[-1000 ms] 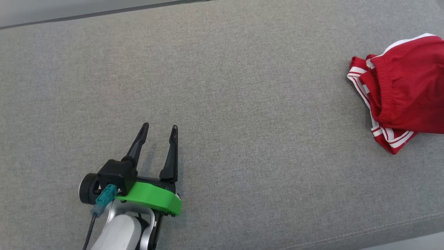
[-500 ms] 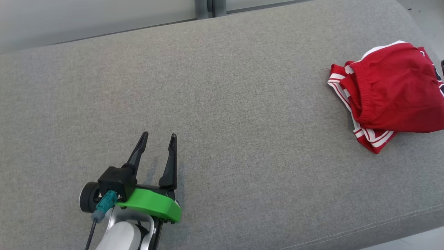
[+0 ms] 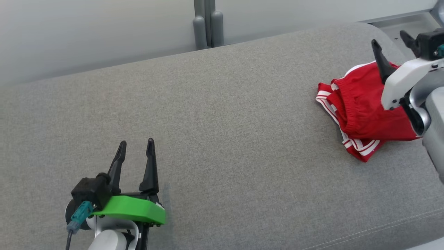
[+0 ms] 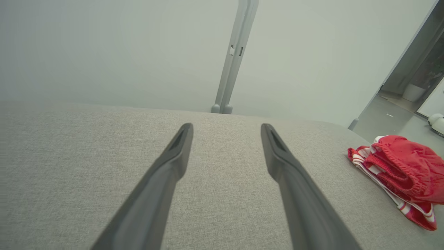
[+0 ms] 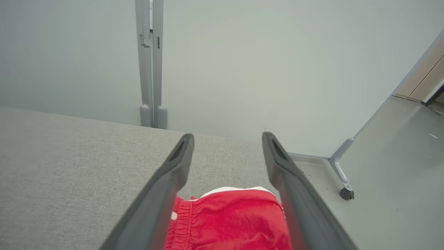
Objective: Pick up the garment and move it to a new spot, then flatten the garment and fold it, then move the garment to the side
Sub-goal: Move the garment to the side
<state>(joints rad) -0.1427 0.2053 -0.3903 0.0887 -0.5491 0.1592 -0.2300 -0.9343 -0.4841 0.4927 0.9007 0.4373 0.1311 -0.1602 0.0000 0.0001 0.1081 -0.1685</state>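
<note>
The garment, red shorts with white trim, lies folded on the grey cushion, at the cushion's right end. The right gripper is positioned over the cushion's right end, directly above the garment, with fingers spread apart and holding nothing; contact with the fabric cannot be confirmed. The left gripper is positioned low over the cushion's near-left area, fingers spread apart and empty.

view: cam shifted up+right | R gripper: come into frame, jaws apart, above garment
</note>
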